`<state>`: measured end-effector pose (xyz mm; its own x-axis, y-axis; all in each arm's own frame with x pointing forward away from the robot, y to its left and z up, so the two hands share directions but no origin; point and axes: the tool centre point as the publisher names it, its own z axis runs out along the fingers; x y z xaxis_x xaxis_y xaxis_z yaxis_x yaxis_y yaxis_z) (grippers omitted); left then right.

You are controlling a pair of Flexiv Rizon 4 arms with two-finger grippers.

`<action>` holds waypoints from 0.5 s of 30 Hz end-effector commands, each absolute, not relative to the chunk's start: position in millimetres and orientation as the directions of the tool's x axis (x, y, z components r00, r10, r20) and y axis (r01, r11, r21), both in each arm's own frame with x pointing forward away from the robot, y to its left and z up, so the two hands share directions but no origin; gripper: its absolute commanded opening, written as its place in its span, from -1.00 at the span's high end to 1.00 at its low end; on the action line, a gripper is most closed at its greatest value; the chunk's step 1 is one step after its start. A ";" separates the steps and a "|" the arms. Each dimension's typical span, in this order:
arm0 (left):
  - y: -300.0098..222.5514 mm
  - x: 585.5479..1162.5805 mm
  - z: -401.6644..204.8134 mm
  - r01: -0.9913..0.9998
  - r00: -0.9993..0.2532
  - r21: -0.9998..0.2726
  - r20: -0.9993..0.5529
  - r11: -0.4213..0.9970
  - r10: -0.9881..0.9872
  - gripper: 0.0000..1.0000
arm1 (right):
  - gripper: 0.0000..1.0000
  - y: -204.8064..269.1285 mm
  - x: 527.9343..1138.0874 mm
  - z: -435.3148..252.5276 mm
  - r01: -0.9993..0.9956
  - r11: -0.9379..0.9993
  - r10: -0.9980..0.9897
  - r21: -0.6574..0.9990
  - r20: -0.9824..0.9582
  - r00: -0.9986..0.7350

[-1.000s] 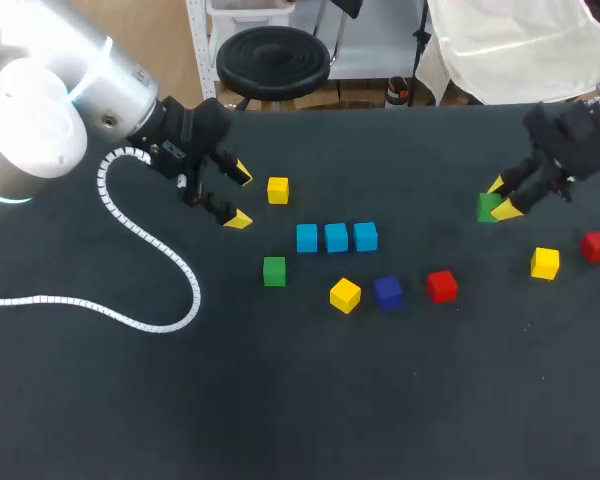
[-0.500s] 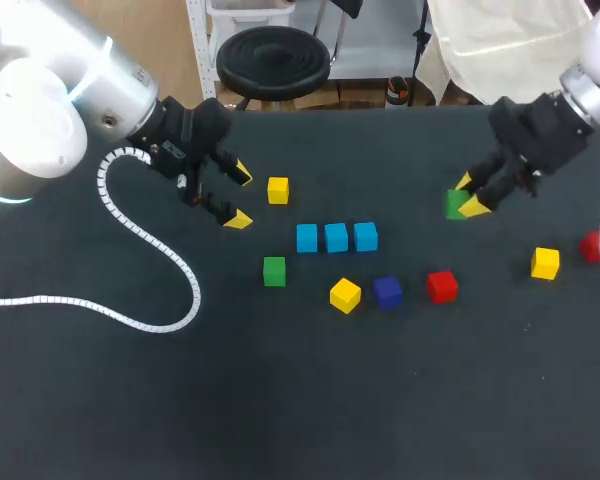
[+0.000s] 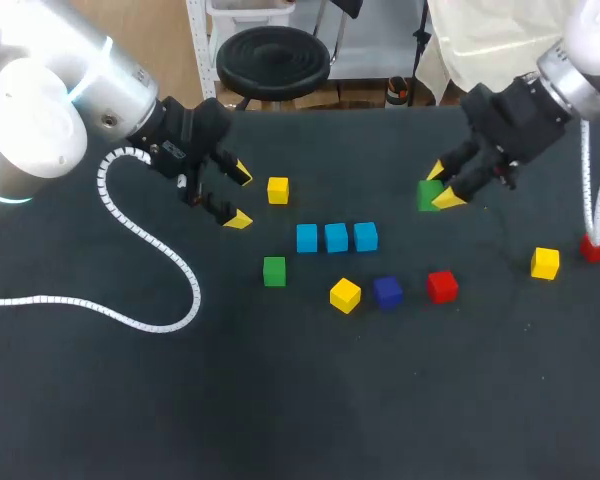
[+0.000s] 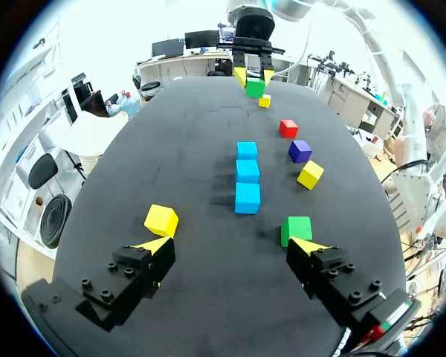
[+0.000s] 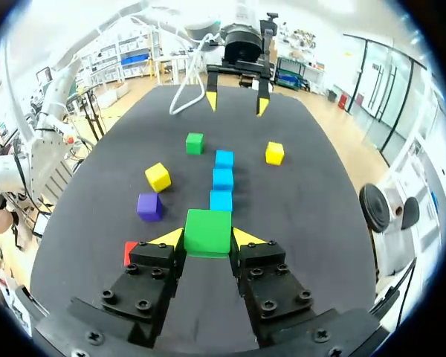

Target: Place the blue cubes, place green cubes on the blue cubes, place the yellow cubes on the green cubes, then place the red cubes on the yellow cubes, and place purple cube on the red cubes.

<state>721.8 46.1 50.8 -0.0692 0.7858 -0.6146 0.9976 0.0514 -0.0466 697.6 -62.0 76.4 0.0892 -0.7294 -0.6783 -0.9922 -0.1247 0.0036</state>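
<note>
**Green cube in hand, blue row dead ahead**

The right gripper (image 5: 207,239) was closed on a green cube (image 5: 207,232), its fingers pressed flat against two opposite sides. In the right wrist view the row of blue cubes (image 5: 223,179) ran straight away from those fingers, its long axis nearly in line with the gripper. The row's nearest cube sat just ahead of the held one. I judged the coming move a short advance and a set-down onto that end cube. The right arm was about as near the row as the left one.

In the head view the held cube lay off the row's right end, on its far side. None of the three blue cubes bore anything yet.

Along the row's near side lay a red cube (image 3: 441,286), a purple cube (image 3: 387,292) and a yellow cube (image 3: 345,295), each apart from the row. The second green cube (image 3: 274,271) sat near the row's left end. Another yellow cube (image 3: 278,190) lay on the row's far side at that same end.

Beyond the row's left end the left gripper (image 3: 240,196) was spread wide and held nothing. Its white cable (image 3: 145,250) trailed over the table (image 3: 300,400), a flat, dark, matte surface. Well off past the row's right end lay one more yellow cube (image 3: 545,263) and one more red cube (image 3: 596,245).
</note>
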 end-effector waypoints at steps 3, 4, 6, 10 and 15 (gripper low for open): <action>46.9 722.7 50.8 0.998 -0.067 -0.047 -0.615 0.048 0.785 -1.00 | 1.00 -22.3 718.3 59.4 -0.974 -0.220 -0.687 0.045 -0.716 0.122; 46.9 722.7 50.8 0.998 -0.067 -0.047 -0.615 0.048 0.785 -1.00 | 1.00 -21.4 718.2 59.0 -0.974 -0.224 -0.674 0.039 -0.727 0.127; 46.9 722.7 50.8 0.998 -0.067 -0.047 -0.615 0.048 0.785 -1.00 | 1.00 -21.4 718.2 59.0 -0.974 -0.224 -0.674 0.039 -0.727 0.127; 46.9 722.7 50.8 0.998 -0.067 -0.047 -0.615 0.048 0.785 -1.00 | 1.00 -21.4 718.2 59.0 -0.974 -0.224 -0.674 0.039 -0.727 0.127; 46.9 722.7 50.8 0.998 -0.067 -0.047 -0.615 0.048 0.785 -1.00 | 1.00 -21.4 718.2 59.0 -0.974 -0.224 -0.674 0.039 -0.727 0.127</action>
<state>721.7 46.0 50.9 -0.0691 0.7858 -0.6147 0.9976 0.0513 -0.0466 716.0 -21.3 59.3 0.1271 -0.6763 -0.7255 -0.9748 -0.2202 0.0345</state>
